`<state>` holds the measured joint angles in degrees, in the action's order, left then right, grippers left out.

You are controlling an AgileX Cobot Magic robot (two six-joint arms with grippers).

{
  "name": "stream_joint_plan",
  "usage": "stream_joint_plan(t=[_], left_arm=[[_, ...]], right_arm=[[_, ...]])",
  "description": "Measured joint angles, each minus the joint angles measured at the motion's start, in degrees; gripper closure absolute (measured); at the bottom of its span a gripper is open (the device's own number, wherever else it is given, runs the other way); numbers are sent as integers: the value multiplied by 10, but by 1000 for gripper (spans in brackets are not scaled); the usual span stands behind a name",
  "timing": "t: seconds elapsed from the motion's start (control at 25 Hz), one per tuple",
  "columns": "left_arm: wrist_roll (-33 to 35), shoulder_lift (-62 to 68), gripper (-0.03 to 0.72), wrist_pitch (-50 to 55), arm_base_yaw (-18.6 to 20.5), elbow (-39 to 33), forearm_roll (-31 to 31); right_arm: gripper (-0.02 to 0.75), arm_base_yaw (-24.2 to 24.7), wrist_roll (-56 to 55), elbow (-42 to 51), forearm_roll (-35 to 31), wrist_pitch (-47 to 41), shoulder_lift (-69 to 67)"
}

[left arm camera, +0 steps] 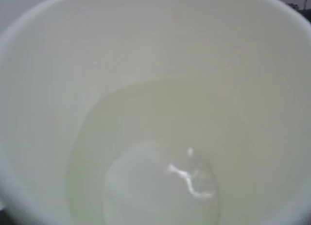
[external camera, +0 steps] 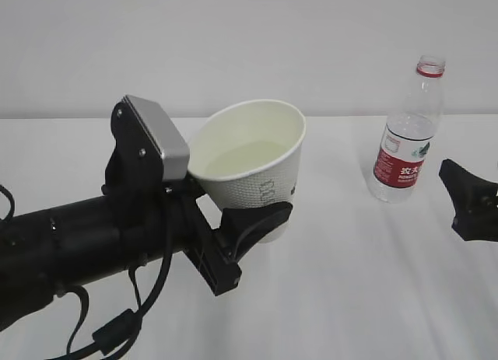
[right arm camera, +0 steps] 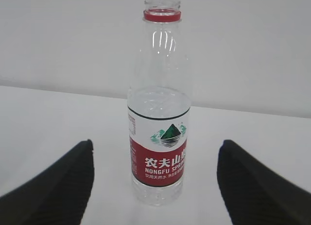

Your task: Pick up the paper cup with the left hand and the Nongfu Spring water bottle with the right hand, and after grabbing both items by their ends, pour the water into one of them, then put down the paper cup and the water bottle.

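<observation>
My left gripper (external camera: 253,214) is shut on the lower part of the paper cup (external camera: 261,169), one black finger (external camera: 264,218) showing against its side. The cup leans with its mouth towards the wrist camera and holds water (external camera: 243,158). The left wrist view is filled by the cup's cream inside (left arm camera: 155,45) and the water (left arm camera: 160,181) at its bottom. The Nongfu Spring water bottle (external camera: 405,142) stands upright and uncapped on the table, partly full. My right gripper (external camera: 465,200) is open just to its right, not touching it. In the right wrist view the bottle (right arm camera: 159,128) stands beyond the open right gripper (right arm camera: 156,145).
A white table (external camera: 350,298) runs to a plain white wall behind. The left arm's black body and cables (external camera: 78,243) fill the lower left of the exterior view.
</observation>
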<state>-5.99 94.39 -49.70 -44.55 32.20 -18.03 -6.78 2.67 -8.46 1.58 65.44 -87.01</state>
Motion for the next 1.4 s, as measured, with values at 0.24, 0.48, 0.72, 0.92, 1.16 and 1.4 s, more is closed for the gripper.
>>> stream_joint_plan(t=[0.24,0.48,0.72,0.92,1.16,1.4], left_arm=[[36,1,179,0,1,0,51],[42,1,179,0,25,0,57],[43,1,179,0,67,0,58],[43,1,179,0,98,0,59],[43,1,179,0,124,0,59],[43,1,179,0,151,0,59]], right_arm=[[146,0,0,0,0,0,0],[146,0,-1,0,0,0,0],[147,0,-2,0,0,0,0],[147,0,-3,0,0,0,0],[147,0,-3,0,0,0,0],[147,0,-3,0,0,0,0]])
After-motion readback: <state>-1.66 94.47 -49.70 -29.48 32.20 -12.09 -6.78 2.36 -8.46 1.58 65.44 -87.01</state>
